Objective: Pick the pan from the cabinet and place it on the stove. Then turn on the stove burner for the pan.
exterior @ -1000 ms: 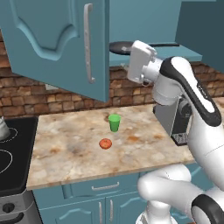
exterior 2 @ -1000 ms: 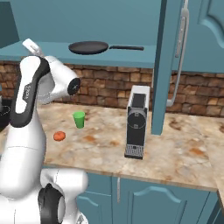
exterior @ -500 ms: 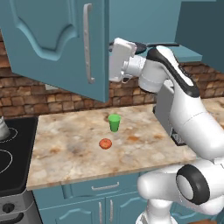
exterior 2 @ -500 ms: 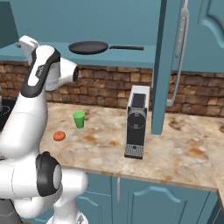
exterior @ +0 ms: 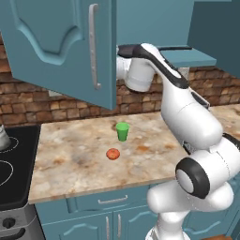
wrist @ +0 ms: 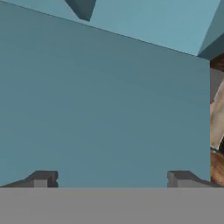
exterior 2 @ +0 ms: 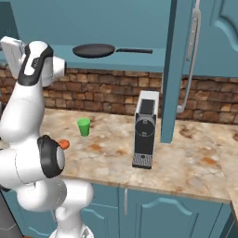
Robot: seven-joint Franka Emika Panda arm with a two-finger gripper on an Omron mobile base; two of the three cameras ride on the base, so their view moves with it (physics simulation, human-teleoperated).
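Note:
The pan (exterior 2: 93, 50) lies on the open cabinet's shelf (exterior 2: 139, 59), its long black handle pointing right. In the left base view most of that handle (exterior: 180, 47) and part of the pan show past my arm. My gripper (wrist: 112, 179) is open with nothing between its fingertips. It faces the flat inner side of the cabinet's open left door (exterior: 56, 47) from close up, well to the left of the pan. The stove (exterior: 11, 180) is at the lower left, a black cooktop with white burner rings (exterior: 5, 172).
A green cup (exterior: 122, 131) and a small orange thing (exterior: 112, 153) sit on the marble counter (exterior: 79, 159). A coffee machine (exterior 2: 145, 130) stands under the right cabinet door (exterior 2: 186, 69). A silver kettle (exterior: 2, 138) stands at the stove's back edge.
My hand has swung left along the shelf, away from the pan and toward the open left door. The jaws have stayed open. The pan has not moved.

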